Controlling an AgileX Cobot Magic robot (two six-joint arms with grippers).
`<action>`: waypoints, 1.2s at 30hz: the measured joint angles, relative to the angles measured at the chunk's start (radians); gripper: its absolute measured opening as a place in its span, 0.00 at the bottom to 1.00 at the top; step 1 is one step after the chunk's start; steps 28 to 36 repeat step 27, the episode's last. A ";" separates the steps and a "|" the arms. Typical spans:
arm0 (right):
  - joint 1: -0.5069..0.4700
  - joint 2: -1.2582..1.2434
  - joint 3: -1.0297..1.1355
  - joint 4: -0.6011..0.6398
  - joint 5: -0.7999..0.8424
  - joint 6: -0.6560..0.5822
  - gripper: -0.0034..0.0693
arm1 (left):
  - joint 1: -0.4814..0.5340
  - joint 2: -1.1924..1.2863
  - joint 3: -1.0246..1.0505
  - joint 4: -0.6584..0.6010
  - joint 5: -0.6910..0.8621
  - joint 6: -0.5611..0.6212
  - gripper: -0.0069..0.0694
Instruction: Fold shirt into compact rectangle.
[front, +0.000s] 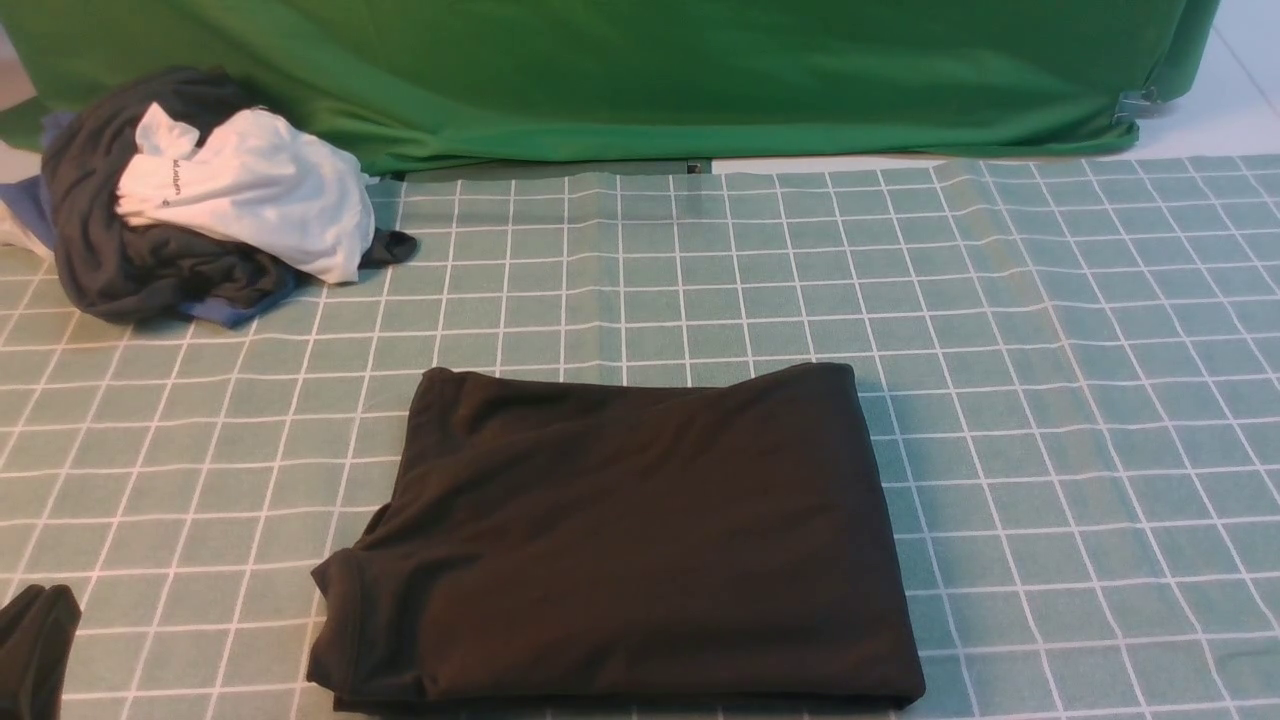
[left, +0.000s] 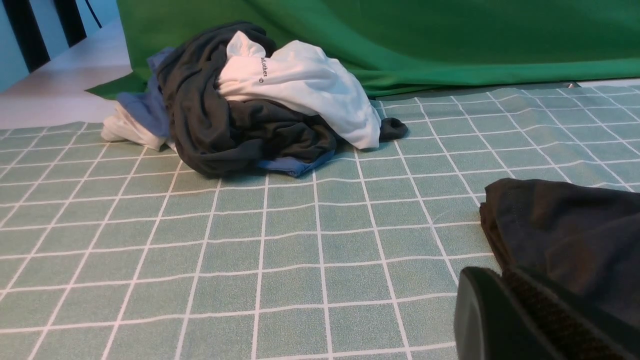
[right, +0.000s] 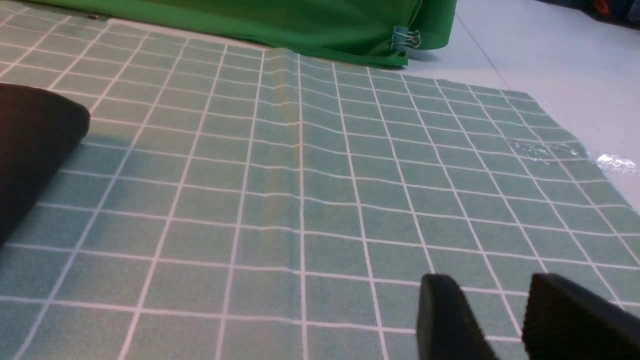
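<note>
A: Centre of the check cloth (front: 1050, 330), the shirt (front: 640, 540) lies folded, rectangle done.
B: Left gripper (left: 525, 315) shut, empty; right gripper (right: 505, 320) part-open, empty. Next prob. just tidy edges

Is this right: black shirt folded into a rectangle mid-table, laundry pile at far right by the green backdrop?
Wrong on the side. The front view shows the laundry pile at far left by the green backdrop. The black shirt is folded into a rectangle mid-table, as stated.
</note>
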 joint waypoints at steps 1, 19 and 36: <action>0.000 0.000 0.000 0.000 0.000 0.000 0.38 | 0.000 0.000 0.000 0.000 0.000 0.000 0.14; 0.000 0.000 0.000 0.000 -0.001 0.000 0.38 | 0.000 0.000 0.000 0.000 0.000 0.000 0.14; -0.001 0.000 0.000 0.000 -0.001 0.000 0.38 | 0.000 0.000 0.000 0.000 0.000 0.014 0.14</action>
